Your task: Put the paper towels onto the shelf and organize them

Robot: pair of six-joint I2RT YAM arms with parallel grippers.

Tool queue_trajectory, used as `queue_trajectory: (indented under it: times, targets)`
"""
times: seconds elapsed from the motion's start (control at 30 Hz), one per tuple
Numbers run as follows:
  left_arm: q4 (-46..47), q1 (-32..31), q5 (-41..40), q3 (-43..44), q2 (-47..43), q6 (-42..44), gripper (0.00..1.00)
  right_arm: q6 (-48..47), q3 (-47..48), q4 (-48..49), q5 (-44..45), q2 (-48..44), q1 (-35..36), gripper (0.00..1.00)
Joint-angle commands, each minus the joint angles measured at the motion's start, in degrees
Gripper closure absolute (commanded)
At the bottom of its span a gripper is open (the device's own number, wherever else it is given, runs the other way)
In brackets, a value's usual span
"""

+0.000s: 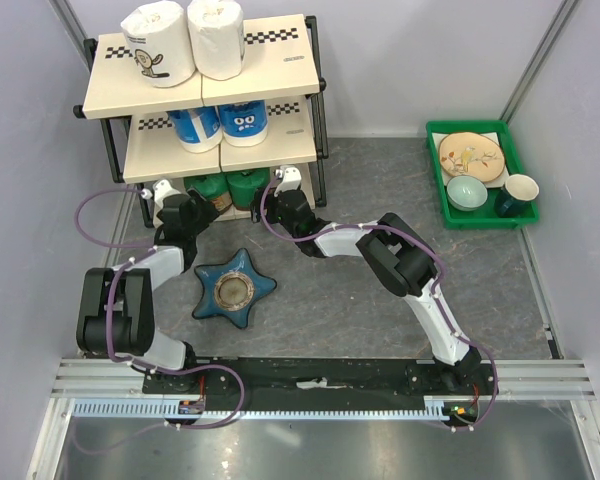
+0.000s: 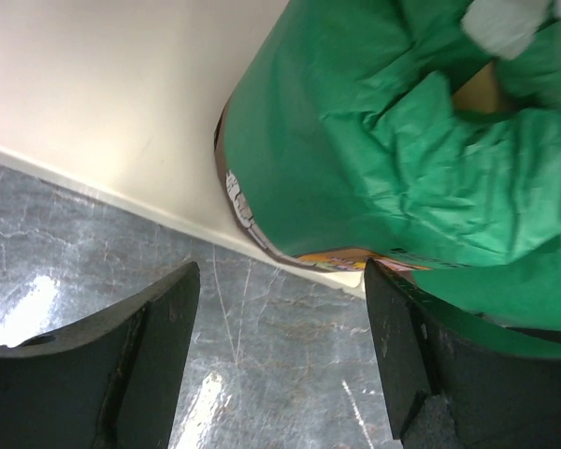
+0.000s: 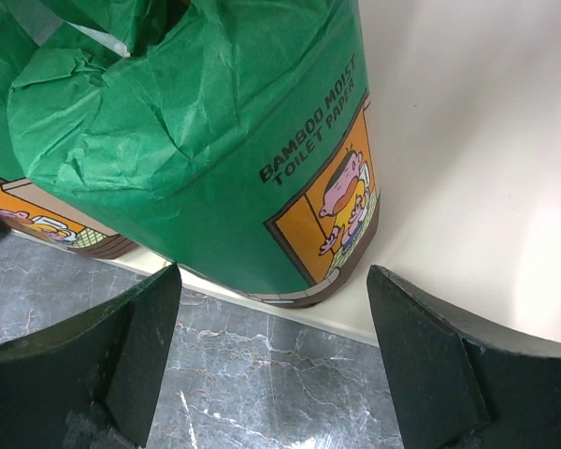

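While all six paper towels (image 1: 215,40) stand on the shelf (image 1: 280,70), your left gripper (image 2: 280,281) sits open and empty, left green roll (image 2: 355,140) upright just ahead, offset rightward; your right gripper (image 3: 273,281), wider open and empty, squarely faces the right green roll (image 3: 196,159).

Was a lab robot test cell: blank white partition walls (image 1: 410,60), aluminium extrusion rail (image 1: 550,378), grey marble-look tabletop (image 1: 340,310).
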Motion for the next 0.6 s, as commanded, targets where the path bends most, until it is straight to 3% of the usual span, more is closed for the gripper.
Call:
queue_trajectory:
  times: [0.0,0.57]
  targets:
    - [11.0,-0.3,-3.3,-2.9,-2.7,-1.6,0.22,-0.7,0.9,2.4,-0.5,-0.7,-0.6,0.11]
    - [17.4,-1.5,-2.9,-1.9,3.4,-4.9,0.23,-1.2,1.1,3.7,-0.6,-0.5,-1.7,0.11]
